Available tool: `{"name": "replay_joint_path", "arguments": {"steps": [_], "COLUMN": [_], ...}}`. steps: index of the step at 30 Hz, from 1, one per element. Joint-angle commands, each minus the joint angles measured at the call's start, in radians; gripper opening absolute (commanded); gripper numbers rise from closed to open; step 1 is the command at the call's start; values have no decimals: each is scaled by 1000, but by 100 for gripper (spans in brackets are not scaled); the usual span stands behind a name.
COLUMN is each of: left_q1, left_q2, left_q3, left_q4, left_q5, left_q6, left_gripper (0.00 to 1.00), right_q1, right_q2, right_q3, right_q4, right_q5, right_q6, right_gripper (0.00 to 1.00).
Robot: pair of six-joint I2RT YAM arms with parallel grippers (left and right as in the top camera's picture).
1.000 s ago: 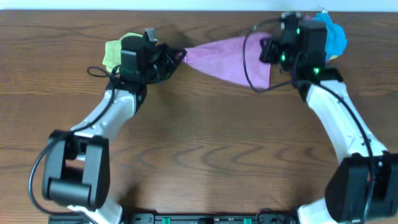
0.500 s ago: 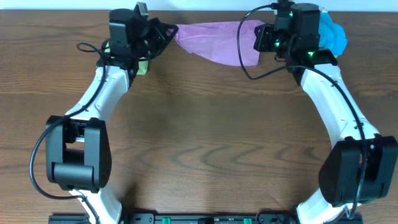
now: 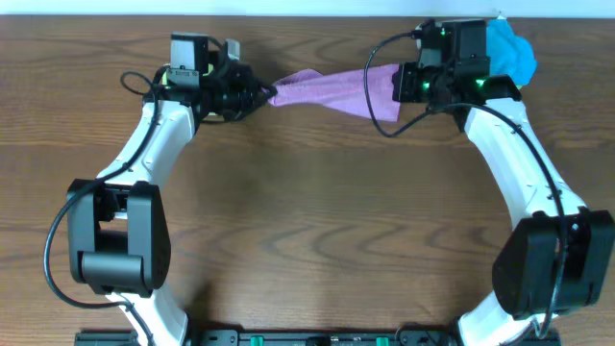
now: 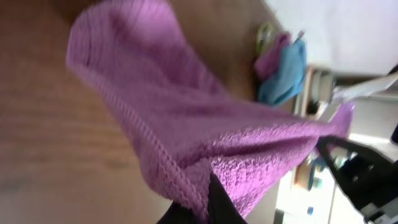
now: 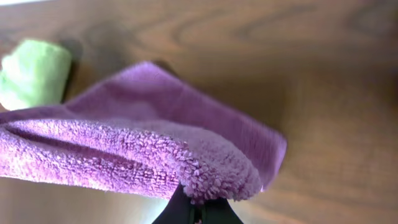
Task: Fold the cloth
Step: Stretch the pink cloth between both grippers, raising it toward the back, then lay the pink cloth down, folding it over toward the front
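Hanging taut above the far edge of the table (image 3: 307, 221), the cloth (image 3: 327, 88) was clamped at one end by the left gripper (image 3: 262, 94) and at the other by the right gripper (image 3: 401, 85); it looked opened out, though not yet laid flat.

Lilac cloth (image 3: 327, 88), bright blue cloth (image 3: 509, 53), light green cloth (image 5: 34, 71), brown wood-grain table (image 3: 317, 211).

Brown wood-grain table (image 3: 317, 192); white wall (image 3: 288, 7) beyond.
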Motion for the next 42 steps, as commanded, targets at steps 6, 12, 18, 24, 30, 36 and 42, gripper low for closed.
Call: {"name": "replay_joint_path", "arguments": {"steps": [6, 12, 18, 24, 30, 36, 42], "left_q1": [9, 0, -50, -118, -165, -218, -227], "left_q2": [1, 1, 1, 1, 1, -1, -45], "left_q3": [10, -5, -116, -225, -304, -369, -377], "left_q4": [-311, -501, -539, -539, -538, -543, -490], "left_q5": [16, -9, -10, -9, -10, -4, 2], "left_q6": [344, 462, 491, 491, 491, 490, 408], "left_gripper": [6, 6, 6, 6, 6, 6, 6], "right_q1": [-8, -27, -34, -34, -34, -34, -34], "right_q2": [-2, -3, -20, -65, -155, -265, -352], "right_q3": [22, 5, -93, -266, -426, -555, -587], "right_q4": [-215, -355, -394, -388, -359, -360, -296], "right_q5": [18, -32, -43, -43, -42, -34, -5], "right_q6": [-95, -127, -145, -144, -143, -137, -87], "right_gripper": [1, 2, 2, 2, 2, 1, 2]}}
